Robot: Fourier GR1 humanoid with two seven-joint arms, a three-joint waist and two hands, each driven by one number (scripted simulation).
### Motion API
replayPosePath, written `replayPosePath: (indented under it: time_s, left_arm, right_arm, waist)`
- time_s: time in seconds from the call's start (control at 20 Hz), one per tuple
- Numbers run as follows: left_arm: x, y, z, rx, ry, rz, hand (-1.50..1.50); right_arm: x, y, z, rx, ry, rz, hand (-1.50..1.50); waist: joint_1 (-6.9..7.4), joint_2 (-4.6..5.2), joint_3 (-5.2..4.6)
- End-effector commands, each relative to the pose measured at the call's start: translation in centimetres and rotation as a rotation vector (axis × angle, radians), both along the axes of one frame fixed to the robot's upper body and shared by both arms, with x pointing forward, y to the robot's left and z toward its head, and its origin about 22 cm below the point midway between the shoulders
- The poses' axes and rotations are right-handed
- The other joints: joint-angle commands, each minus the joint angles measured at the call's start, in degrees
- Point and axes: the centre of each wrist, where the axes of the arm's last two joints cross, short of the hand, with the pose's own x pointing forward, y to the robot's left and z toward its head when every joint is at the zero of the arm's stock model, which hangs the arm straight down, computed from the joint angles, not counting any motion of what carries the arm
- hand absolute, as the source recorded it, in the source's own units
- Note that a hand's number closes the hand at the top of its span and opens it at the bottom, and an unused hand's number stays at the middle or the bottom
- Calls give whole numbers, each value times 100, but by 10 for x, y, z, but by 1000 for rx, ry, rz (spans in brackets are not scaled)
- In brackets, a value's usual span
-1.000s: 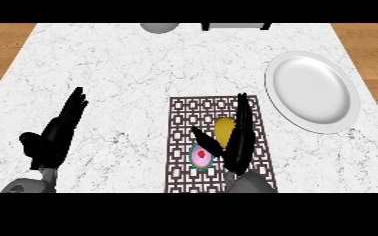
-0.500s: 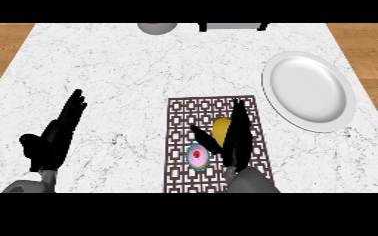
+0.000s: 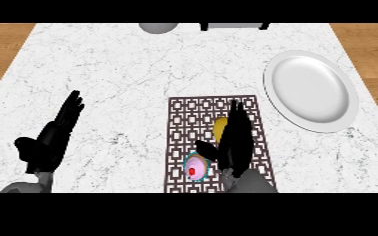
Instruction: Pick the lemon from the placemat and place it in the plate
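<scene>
Yellow lemon [image 3: 220,127] sits on the placemat [image 3: 184,130], mostly hidden behind your right hand [image 3: 235,142], so only its left side shows. That hand is over the mat w/ fingers straight, pointing far, thumb out to the left; it's open and nothing is curled round the fruit, though you can't tell whether the palm touches it. So nothing of the task is done as far as you can see: no grasp, no lift, no carry. White plate [image 3: 310,91] lies well apart, far-right of the mat on the marble counter [image 3: 118,75], w/ nothing in it. What's left, by my read: close on the lemon, lift, move right and far, set it down on the plate. Watch the small pink cupcake [image 3: 195,168] at the mat's near end, just beside the thumb; it's already getting knocked. Left hand [image 3: 50,140] rests open at the near-left, fingers up, idle.
</scene>
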Motion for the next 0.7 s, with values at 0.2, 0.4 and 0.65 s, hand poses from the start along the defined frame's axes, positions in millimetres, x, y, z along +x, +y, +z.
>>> replayPosePath:
  time_s: [0.2,0.4,0.65]
  left_arm:
    - [26,-13,13,-1,-13,-26,0]
    - [17,-22,-4,-5,-15,-15,0]
    - [9,-23,5,-7,-15,-29,0]
  right_arm:
    - [9,3,33,-56,188,-81,-150]
    - [-1,-3,27,-68,198,-86,-150]
    - [24,-18,16,-94,222,-114,-150]
  waist:
    - [111,80,20]
    - [125,77,20]
    - [192,80,24]
